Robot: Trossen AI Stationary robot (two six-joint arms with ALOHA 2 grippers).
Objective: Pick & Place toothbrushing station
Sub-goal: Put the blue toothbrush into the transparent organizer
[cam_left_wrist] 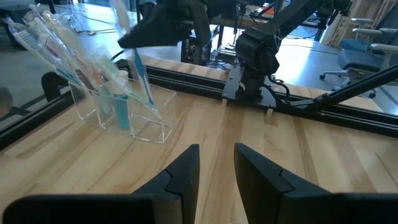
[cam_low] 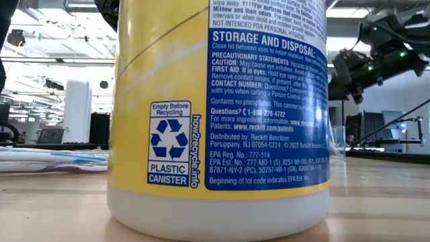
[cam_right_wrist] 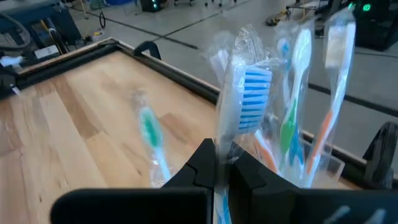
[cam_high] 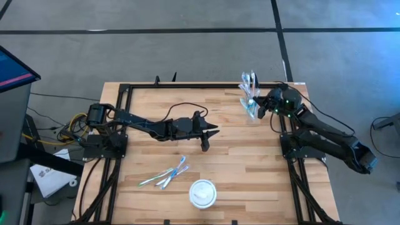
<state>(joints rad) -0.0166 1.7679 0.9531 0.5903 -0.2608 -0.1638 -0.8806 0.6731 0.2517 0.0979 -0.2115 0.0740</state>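
The right claw (cam_right_wrist: 221, 163) is clamped on a wrapped blue toothbrush (cam_right_wrist: 254, 99), bristles up, directly over the clear holder (cam_high: 251, 107) at the table's far right corner, apparently so the handle can drop straight in among the brushes already standing just behind its fingers. The left claw (cam_high: 205, 144) waits mid-table with its fingers apart and nothing between them. More toothbrushes (cam_high: 167, 175) lie flat nearer the front edge from it (probably next), beside a white-lidded yellow canister (cam_high: 202, 193).

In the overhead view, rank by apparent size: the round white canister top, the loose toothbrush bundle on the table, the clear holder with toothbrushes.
1. Loose toothbrush bundle, longest.
2. Canister top and clear holder look about alike; I won't rank them.
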